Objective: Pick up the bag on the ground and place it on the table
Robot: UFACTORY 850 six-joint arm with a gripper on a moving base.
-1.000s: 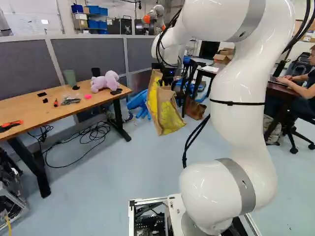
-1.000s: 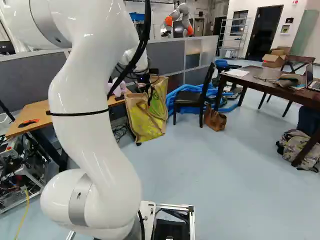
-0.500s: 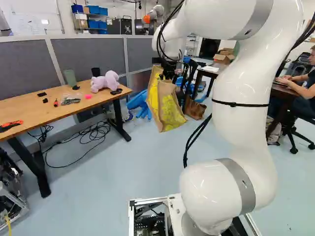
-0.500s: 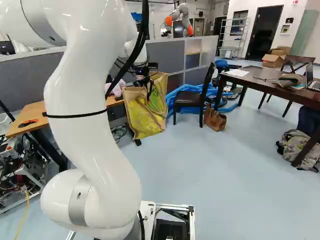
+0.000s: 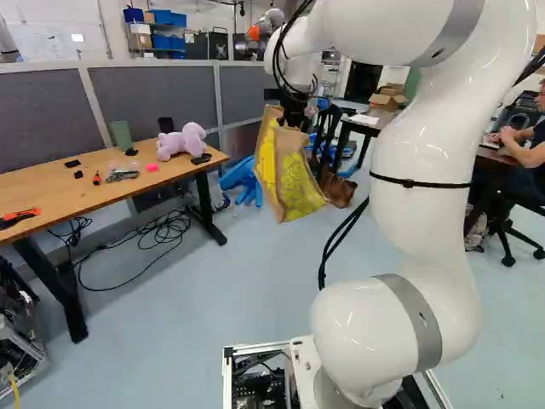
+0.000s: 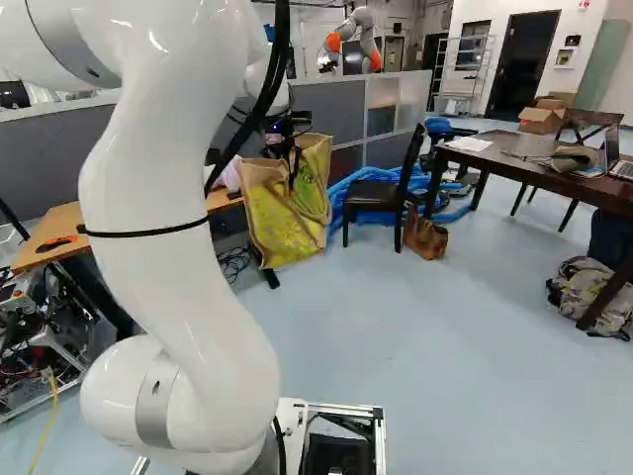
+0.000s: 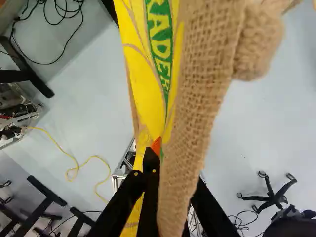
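In the left base view my gripper (image 5: 294, 115) is at the top of the yellow and tan burlap bag (image 5: 298, 187). The bag hangs tilted, beyond the right end of the wooden table (image 5: 81, 192). My gripper (image 6: 289, 146) and the bag (image 6: 282, 226) also show left of the chair in the right base view. In the wrist view my gripper (image 7: 170, 170) is shut on the bag (image 7: 197, 84), its burlap edge between the fingers. Bag fabric hides part of the fingers; an orange pad (image 7: 156, 146) peeks out.
A pink plush toy (image 5: 182, 141), a green cup (image 5: 121, 134) and small tools occupy the wooden table. Blue tubing (image 6: 371, 188), a black chair (image 6: 376, 193) and a brown bag (image 6: 425, 236) lie past the held bag. Another robot (image 6: 351, 38) stands beyond the partition.
The gripper and held bag have risen, the bag's lower edge with them. In the right base view the bag has shifted slightly left, and my arm's upper part has moved left too.
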